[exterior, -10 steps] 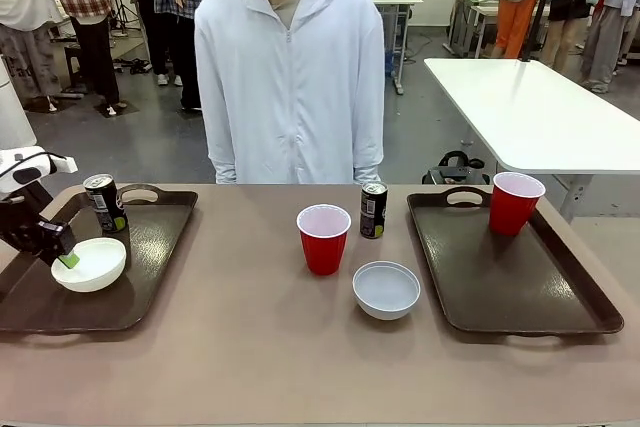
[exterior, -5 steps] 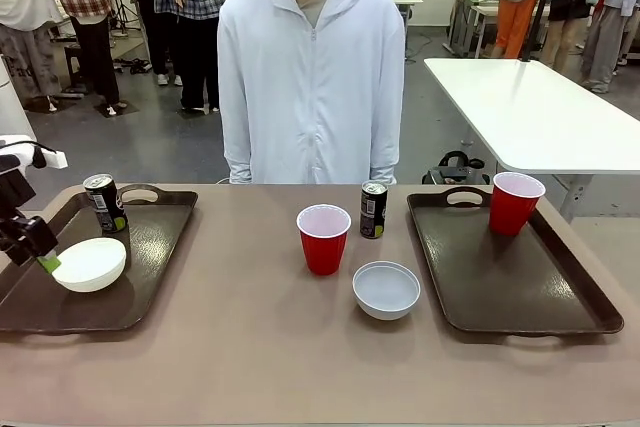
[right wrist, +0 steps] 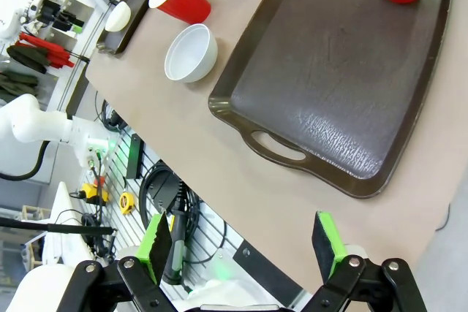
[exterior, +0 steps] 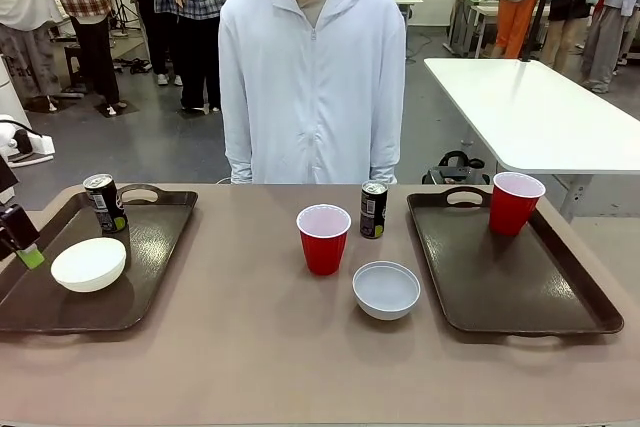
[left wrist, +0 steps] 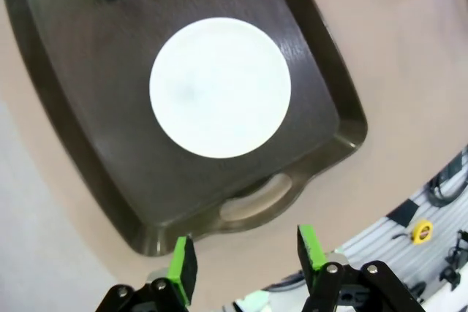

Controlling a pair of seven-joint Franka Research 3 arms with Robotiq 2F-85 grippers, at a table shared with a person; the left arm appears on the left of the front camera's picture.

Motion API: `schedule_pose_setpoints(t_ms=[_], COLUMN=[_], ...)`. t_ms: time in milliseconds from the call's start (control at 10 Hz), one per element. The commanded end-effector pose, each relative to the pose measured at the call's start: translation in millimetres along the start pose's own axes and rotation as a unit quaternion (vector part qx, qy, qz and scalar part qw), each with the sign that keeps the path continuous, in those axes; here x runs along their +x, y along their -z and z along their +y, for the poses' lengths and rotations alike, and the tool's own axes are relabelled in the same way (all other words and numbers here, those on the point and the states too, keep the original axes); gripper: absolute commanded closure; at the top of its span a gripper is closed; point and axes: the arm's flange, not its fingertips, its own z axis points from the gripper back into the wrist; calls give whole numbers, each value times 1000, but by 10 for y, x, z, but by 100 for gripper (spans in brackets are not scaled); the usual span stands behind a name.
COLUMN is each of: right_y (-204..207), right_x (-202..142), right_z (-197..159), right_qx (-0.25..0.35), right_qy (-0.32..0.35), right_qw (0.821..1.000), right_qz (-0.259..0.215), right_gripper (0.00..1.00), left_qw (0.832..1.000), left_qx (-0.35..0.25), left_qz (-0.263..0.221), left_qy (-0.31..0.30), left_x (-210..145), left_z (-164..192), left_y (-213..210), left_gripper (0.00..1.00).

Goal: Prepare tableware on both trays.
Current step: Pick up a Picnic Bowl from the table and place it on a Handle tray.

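Observation:
On the left tray [exterior: 150, 257] lie a white bowl [exterior: 89, 264] and a dark can [exterior: 104, 203]. My left gripper [exterior: 25, 250] hangs at the tray's left edge, open and apart from the bowl. Its wrist view looks down on that bowl [left wrist: 219, 87] and tray [left wrist: 95, 144] past its open gripper [left wrist: 246, 257]. A red cup [exterior: 324, 238], a second can [exterior: 373, 210] and a second bowl [exterior: 386, 289] stand mid-table. Another red cup [exterior: 515, 202] stands on the right tray [exterior: 520, 287]. My right gripper [right wrist: 241, 242] is open, held off the table's edge beyond its tray [right wrist: 344, 63].
A person in a white hoodie [exterior: 312, 77] stands at the far side of the table, arms down. The brown tabletop [exterior: 250, 347] lies bare in front. A white table [exterior: 540, 117] stands behind at the right.
My left gripper has opened, let go of the white bowl on the left tray and drawn back to the left. The person has shifted slightly to the right.

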Motion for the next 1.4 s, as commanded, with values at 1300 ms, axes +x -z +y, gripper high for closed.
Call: schedule_pose_setpoints(t_ms=[1300], right_y=[-239], right_x=[489], right_z=[799], right_qx=[-119], right_qy=[12], right_qw=[985], right_qz=[124], right_gripper=[0], left_qw=[972], left_qx=[-200], left_qz=[-125], left_qy=[16], left_x=[-97], left_z=[613], left_y=[-264], left_gripper=[27])
